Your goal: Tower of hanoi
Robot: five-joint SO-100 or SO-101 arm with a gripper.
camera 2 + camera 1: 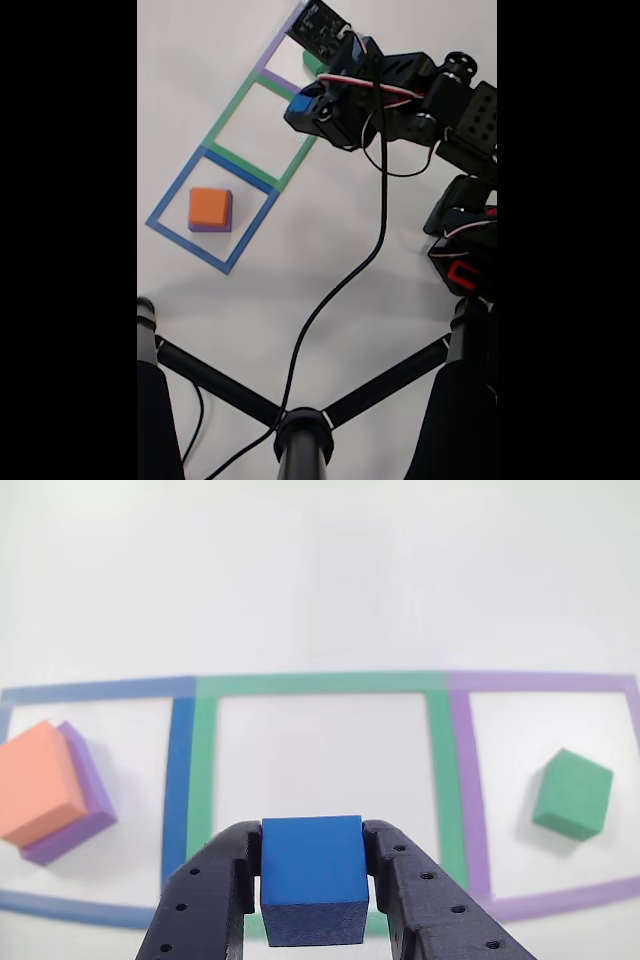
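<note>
My gripper (312,880) is shut on the small dark blue cube (312,878), with a black finger on each side, held above the near edge of the green square outline (325,685). The orange cube (38,780) sits on top of the purple cube (88,798) inside the blue square outline (180,780) on the left. A green cube (572,793) rests alone inside the purple square outline (462,780) on the right. In the fixed view the gripper (303,106) holds the blue cube (301,103) over the outlines, and the orange cube (210,207) covers the purple one.
The white table (320,570) carries three taped square outlines in a row. In the fixed view the black arm (420,100) reaches in from the right, a black cable (340,290) trails across the table, and a black tripod stand (300,435) occupies the bottom.
</note>
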